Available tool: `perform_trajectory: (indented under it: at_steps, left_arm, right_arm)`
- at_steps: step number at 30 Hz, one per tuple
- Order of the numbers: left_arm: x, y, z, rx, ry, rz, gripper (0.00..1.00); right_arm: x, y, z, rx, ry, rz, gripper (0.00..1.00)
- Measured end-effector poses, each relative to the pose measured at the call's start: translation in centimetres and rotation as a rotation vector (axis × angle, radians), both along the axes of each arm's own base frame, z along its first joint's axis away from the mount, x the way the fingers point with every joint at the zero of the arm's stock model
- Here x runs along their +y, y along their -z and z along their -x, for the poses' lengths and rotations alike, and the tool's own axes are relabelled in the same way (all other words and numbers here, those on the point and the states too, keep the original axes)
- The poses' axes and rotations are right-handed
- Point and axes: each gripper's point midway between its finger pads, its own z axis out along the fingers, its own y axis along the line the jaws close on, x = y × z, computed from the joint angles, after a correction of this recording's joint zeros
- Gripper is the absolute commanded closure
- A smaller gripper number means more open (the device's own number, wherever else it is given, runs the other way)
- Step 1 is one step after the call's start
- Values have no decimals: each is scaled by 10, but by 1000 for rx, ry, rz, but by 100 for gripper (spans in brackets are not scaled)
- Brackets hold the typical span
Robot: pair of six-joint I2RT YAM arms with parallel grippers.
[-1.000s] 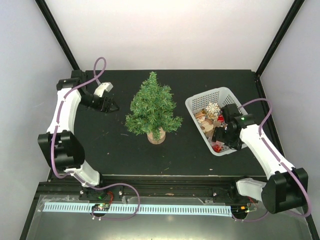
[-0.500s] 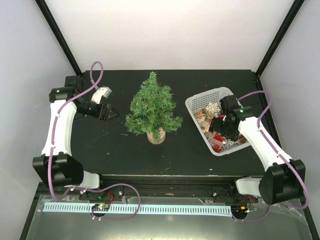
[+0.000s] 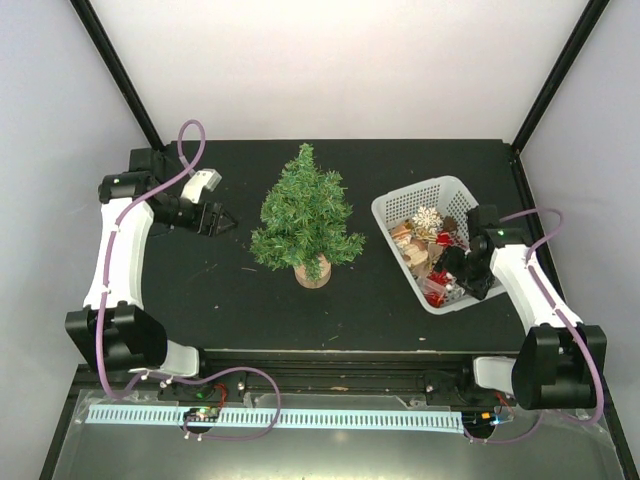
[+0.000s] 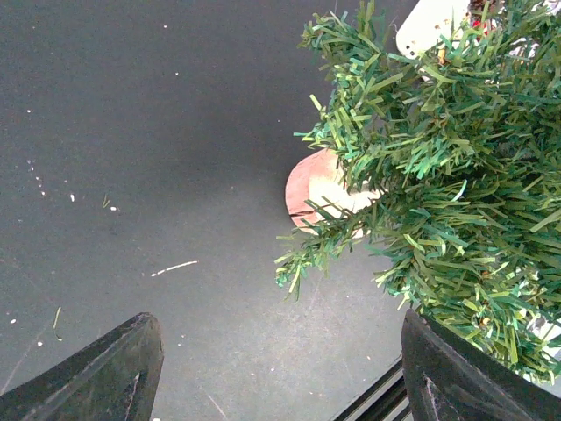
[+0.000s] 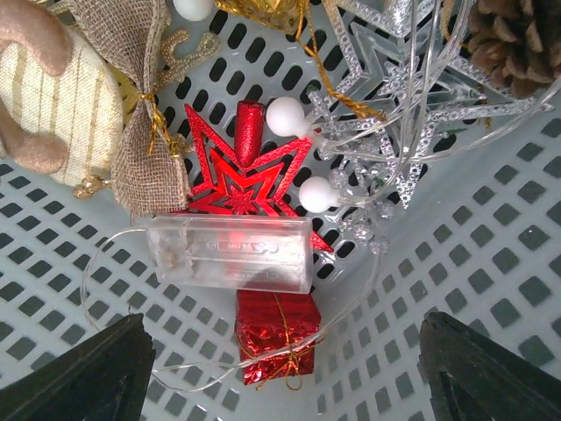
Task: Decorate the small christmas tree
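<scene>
No writing, labels, brand names, numbers or signs can be read anywhere in these three camera views.

Robot lab test cell; black tabletop [image 3: 400, 310] boxed in by plain white walls [image 3: 330, 70], black frame posts [image 3: 115, 70]; left arm [image 3: 115, 250] and right arm [image 3: 532, 288], purple-cabled, bolted to near-edge rail [image 3: 330, 372].

- table [image 3: 420, 165]: matt black, fine-grained, dusted with pale specks.
- small christmas tree [image 3: 305, 215]: stiff, bristly, plastic-looking needles with a slight sheen.
- stump base [image 3: 313, 272]: pale bare wood, smooth cut face.
- basket [image 5: 491, 289]: white moulded plastic mesh, smooth, semi-gloss.
- red star [image 5: 230, 180]: glittered.
- gift box [image 5: 273, 333]: crinkled red foil, gold thread.
- battery case [image 5: 230, 254]: clear plastic.
- bow [image 5: 145, 132]: coarse burlap.
- snowflake [image 5: 412, 96]: silver glitter.
- pine cone [image 5: 517, 35]: rough, woody.
</scene>
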Motion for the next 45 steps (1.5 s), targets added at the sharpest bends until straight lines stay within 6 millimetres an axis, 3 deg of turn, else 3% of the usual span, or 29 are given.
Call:
perform_trajectory:
  at_steps: [9,14,17,21,26,31,37,45]
  left_arm:
    - [0,10,-11,24,-4,15,25]
    - [-1,18,-16,52,-2,37,25]
    - [-2,23,-16,66,-1,44,25]
    - [-2,26,-16,73,-1,47,25]
    - [-4,26,-18,71,2,58,25]
    - [-5,28,-18,71,4,66,25]
    - [-6,36,-13,85,0,71,25]
    - [-6,29,-12,44,-8,67,26]
  right_arm:
    - [13,4,21,-15,26,-84,19]
    - [30,10,46,24,10,-147,19]
    - [43,6,51,29,-25,-174,20]
    - [63,-2,46,29,-92,-193,22]
    - [102,-15,25,2,-186,-268,24]
    - [120,-18,11,-1,-208,-313,23]
    - [97,-34,-17,-52,-161,-167,23]
    - [21,-31,-27,-27,37,8,33]
